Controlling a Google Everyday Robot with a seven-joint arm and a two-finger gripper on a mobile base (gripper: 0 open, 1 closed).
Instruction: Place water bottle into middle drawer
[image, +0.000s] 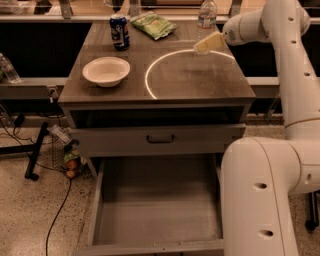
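One step is in hand, as I judge it: the reach for the grasp, with nothing picked up yet. The gripper (200, 47) hovers low over the far right of the surface (200, 82); whether its jaws are apart or together I cannot tell. The water bottle (206, 15) stands upright just beyond the jaws, at the far edge. The middle drawer (157, 215) is pulled out, well below the jaws and on the near side. Next, the jaws must go forward, level with the ribbed body, and close squarely. The soda can (119, 31) and bowl (106, 71) sit well off to the jaws' side.
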